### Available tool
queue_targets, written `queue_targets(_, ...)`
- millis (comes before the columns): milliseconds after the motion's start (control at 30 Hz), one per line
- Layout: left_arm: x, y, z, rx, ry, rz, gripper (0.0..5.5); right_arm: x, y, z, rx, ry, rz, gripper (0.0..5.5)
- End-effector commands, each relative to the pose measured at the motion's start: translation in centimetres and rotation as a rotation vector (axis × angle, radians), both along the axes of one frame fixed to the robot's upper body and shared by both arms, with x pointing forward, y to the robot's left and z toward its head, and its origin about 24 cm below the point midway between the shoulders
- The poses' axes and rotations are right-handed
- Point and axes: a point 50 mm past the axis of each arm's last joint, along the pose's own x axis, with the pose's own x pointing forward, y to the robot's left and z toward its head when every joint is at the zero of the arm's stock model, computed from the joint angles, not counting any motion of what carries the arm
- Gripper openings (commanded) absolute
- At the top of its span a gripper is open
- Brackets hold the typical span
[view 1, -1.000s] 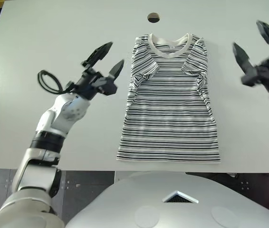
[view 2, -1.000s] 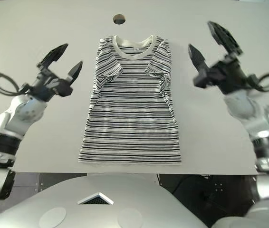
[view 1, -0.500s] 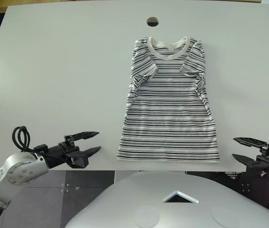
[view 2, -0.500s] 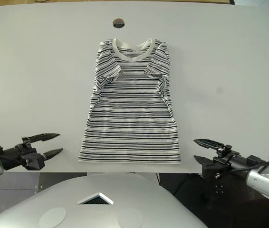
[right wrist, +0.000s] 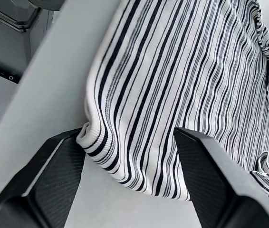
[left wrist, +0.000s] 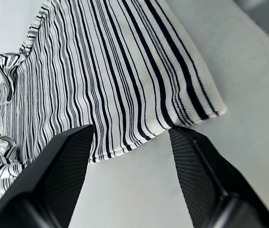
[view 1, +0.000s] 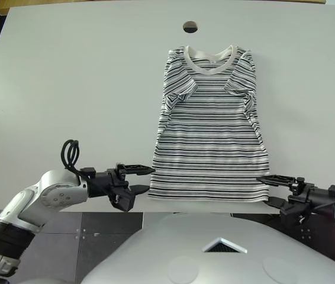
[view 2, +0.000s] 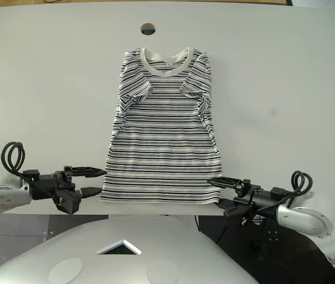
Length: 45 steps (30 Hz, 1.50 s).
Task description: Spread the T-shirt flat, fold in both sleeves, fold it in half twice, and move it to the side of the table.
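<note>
There is one table (view 1: 67,89), and on it lies one T-shirt (view 1: 210,136). The shirt has two sleeves, the left sleeve (view 1: 179,89) and the right sleeve (view 1: 241,86), and one collar (view 1: 210,58). One round hole (view 1: 189,26) is in the table, at 12 o'clock from the shirt. There are two grippers: the left gripper (view 1: 150,179) at 7 o'clock from the shirt, the right gripper (view 1: 261,190) at 5 o'clock. Each has two fingers (left wrist: 63,175), four together. Two cable loops show, the left cable loop (view 1: 70,152) and the right cable loop (view 2: 300,180).
</note>
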Motion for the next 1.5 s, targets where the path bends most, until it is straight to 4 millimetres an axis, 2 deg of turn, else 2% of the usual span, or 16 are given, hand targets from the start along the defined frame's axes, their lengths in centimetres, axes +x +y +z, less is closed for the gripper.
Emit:
queue_targets(33, -1.5, 0.2, -1.1, 0.066, 0.109, -0.068, 2.97, 0.5, -0.3, -0.5, -0.039, 0.013, 0.001, 3.28)
queue_targets(67, -1.8, 0.2, -1.1, 0.064, 0.122, -0.079, 2.97, 0.5, -0.2, -0.5, -0.038, 0.013, 0.005, 3.09)
queue_targets(267, -2.0, 0.5, -1.1, 0.073, 0.148, -0.117, 1.87, 0.3, -0.1, -0.6, -0.032, 0.029, 0.020, 1.92)
queue_targets(567, 0.0, -0.8, -1.6, -0.008, 0.063, -0.105, 0.26, 0.0, 0.3, -0.6, -0.017, 0.034, 0.033, 0.12)
queue_targets(600, 0.0, -0.9, -1.7, -0.014, 0.062, -0.106, 0.11, 0.0, 0.3, -0.6, -0.016, 0.035, 0.033, 0.10)
queue_targets(733, -0.6, -1.1, -1.6, -0.036, 0.083, -0.109, 0.11, 0.0, 0.2, -0.8, -0.011, 0.040, 0.047, 0.10)
queue_targets(833, -0.5, -1.3, -0.7, -0.101, 0.079, -0.068, 0.11, 0.4, -0.1, -0.4, 0.023, 0.027, 0.034, 0.10)
queue_targets(900, 0.0, -1.4, 0.6, -0.200, 0.074, -0.005, 0.11, 0.6, -0.2, 0.6, 0.097, 0.017, -0.016, 0.10)
queue_targets(1000, 0.9, -1.7, 3.2, -0.384, 0.053, 0.100, 0.11, 1.3, -0.1, 3.2, 0.315, -0.009, -0.138, 0.10)
queue_targets(1067, 3.4, -1.8, 4.6, -0.509, -0.025, 0.221, 0.11, 3.6, -0.5, 5.0, 0.472, -0.095, -0.251, 0.10)
queue_targets(1133, 7.2, -1.6, 4.3, -0.529, -0.159, 0.371, 0.11, 6.7, -0.9, 5.7, 0.555, -0.196, -0.349, 0.10)
queue_targets(1200, 10.3, -1.6, 2.9, -0.503, -0.230, 0.493, 0.11, 9.8, -0.7, 4.8, 0.576, -0.271, -0.435, 0.10)
queue_targets(1333, 13.9, -3.0, 0.0, -0.474, -0.267, 0.605, 0.11, 15.2, 0.1, 3.1, 0.629, -0.391, -0.594, 0.10)
queue_targets(1400, 16.1, -3.9, -0.6, -0.477, -0.289, 0.655, 0.11, 17.5, 0.3, 2.5, 0.643, -0.441, -0.674, 0.10)
queue_targets(1500, 19.7, -4.9, -0.3, -0.465, -0.355, 0.737, 0.11, 20.7, 0.5, 1.3, 0.627, -0.506, -0.783, 0.10)
